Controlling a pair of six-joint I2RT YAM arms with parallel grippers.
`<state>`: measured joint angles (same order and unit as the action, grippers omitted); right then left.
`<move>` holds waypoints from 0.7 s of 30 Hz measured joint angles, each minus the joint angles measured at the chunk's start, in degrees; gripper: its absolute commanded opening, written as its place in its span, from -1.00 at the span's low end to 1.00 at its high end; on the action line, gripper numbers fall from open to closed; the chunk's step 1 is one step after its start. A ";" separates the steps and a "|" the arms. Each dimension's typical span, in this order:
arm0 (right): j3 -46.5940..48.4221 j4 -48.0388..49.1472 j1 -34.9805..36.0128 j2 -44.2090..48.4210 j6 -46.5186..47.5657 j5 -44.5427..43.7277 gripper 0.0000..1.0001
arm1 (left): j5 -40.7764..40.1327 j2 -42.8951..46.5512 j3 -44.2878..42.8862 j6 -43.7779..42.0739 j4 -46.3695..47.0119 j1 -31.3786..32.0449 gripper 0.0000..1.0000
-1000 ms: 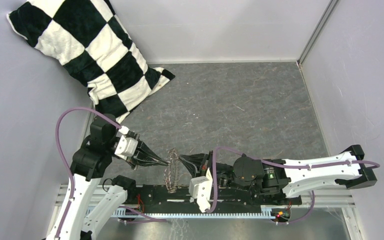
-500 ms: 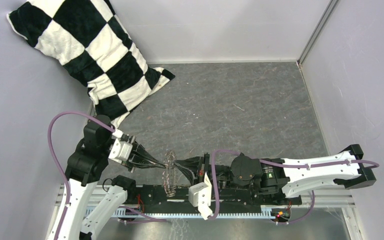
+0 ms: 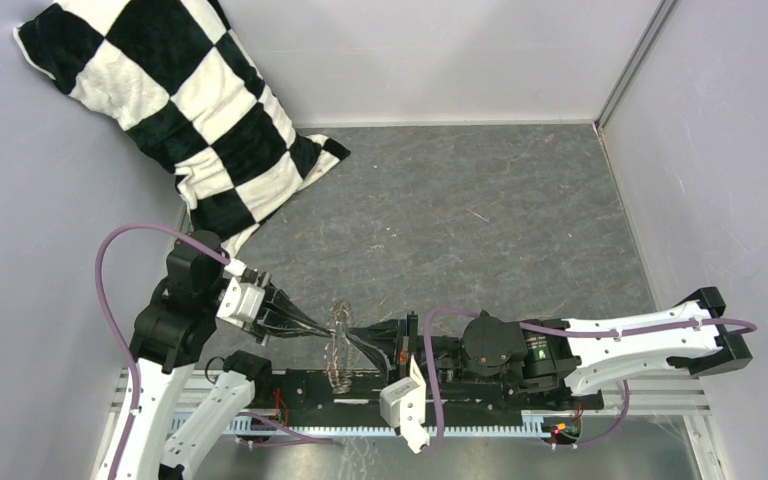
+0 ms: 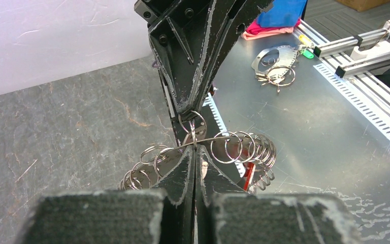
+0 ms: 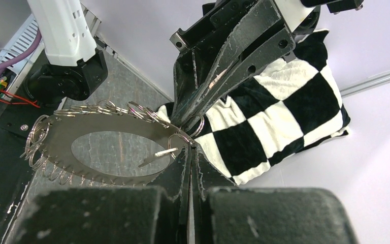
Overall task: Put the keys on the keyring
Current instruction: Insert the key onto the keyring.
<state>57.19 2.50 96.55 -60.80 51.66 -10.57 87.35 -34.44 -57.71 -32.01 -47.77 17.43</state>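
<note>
1. Fingertips of the left gripper (image 4: 194, 152) are pressed fully together. They pinch the keyring (image 5: 61, 124) at its rim, on one of the small loops there.
2. Directly opposite, tip almost against tip, the right gripper (image 5: 189, 151) is also closed completely. A thin silver piece, which I take for the key (image 5: 157, 155), begins right at its tips, so it seems to be pinched by the head. I cannot say this for sure.
3. From the right jaws, the long axis of the key runs sideways and a little back, across the oval hole in the flat middle of the keyring. It does not point toward the left jaws.
4. Seen from above, the keyring hangs on edge between the two grippers, above the arm bases and not lying on the table (image 3: 480, 220). Most of its loops are farther from the tips, along the far rim.
5. In my judgement, the coming move depends on the right arm. It is nearest to the key and must bring the key head to the loop at the left tips.
6. Far behind the left gripper lies the checkered pillow (image 5: 284, 117), well apart from the work.
</note>
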 measured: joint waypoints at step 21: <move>-0.20 0.85 0.22 0.35 3.67 -4.17 -0.99 | 0.00 0.00 0.00 0.00 0.00 0.00 -0.96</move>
<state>56.99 3.36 96.77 -60.45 55.33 -14.74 87.35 -34.44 -57.71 -32.01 -47.77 17.43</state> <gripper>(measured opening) 0.010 0.022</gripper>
